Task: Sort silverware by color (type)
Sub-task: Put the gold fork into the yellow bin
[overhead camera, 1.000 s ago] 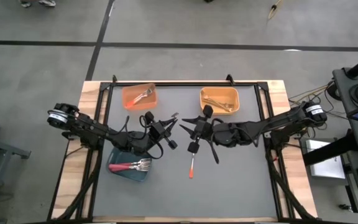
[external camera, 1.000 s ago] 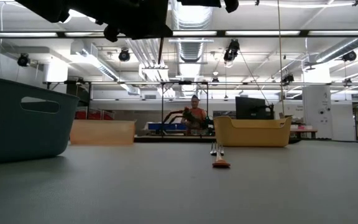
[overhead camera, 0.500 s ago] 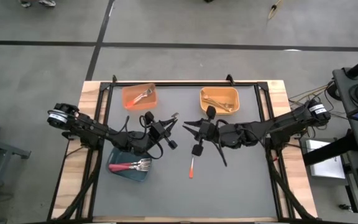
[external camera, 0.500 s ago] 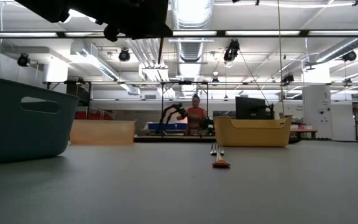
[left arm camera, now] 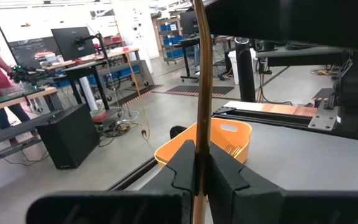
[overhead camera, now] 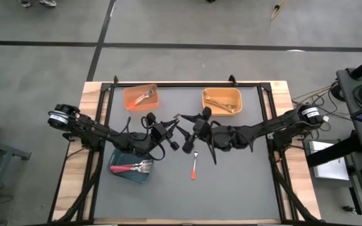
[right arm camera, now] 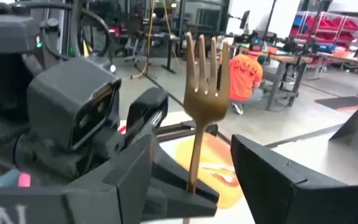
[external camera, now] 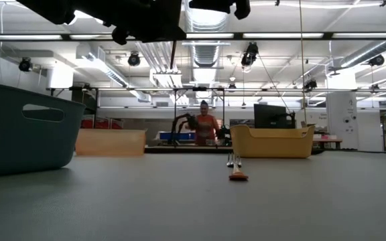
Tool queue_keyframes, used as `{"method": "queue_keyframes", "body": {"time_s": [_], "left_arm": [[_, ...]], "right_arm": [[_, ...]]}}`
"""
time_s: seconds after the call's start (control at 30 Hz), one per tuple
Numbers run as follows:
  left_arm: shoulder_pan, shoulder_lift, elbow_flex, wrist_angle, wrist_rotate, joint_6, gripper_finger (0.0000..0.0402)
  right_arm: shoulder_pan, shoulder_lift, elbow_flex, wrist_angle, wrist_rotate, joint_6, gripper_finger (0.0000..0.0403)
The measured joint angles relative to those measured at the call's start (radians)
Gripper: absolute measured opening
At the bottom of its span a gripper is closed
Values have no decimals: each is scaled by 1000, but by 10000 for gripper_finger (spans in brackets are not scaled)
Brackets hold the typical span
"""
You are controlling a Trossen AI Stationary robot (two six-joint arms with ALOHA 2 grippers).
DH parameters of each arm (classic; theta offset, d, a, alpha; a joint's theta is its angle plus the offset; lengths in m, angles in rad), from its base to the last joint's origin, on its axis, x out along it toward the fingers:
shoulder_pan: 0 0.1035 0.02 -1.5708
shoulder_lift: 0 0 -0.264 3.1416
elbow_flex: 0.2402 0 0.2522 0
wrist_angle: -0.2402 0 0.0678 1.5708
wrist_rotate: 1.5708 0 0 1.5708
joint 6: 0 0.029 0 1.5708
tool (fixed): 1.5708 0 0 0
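One gold fork is pinched upright by the closed left gripper above the table's middle. Close beside it, the right gripper is held with fingers spread around the fork. A dropped handoff is judged possible if release is mistimed.

Both arms reach inward over mid-table, wrists nearly meeting. The left gripper has its fingers pinched tight together on a gold fork. The right gripper, just beside it, holds its fingers spread wide.
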Motion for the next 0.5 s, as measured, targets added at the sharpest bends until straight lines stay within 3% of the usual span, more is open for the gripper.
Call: {"method": "queue_keyframes", "body": {"time_s": [0.5], "left_arm": [[-2,0,0,2,52,23,4]], "right_arm": [[-32,49,0,64,0,-22,120]]}}
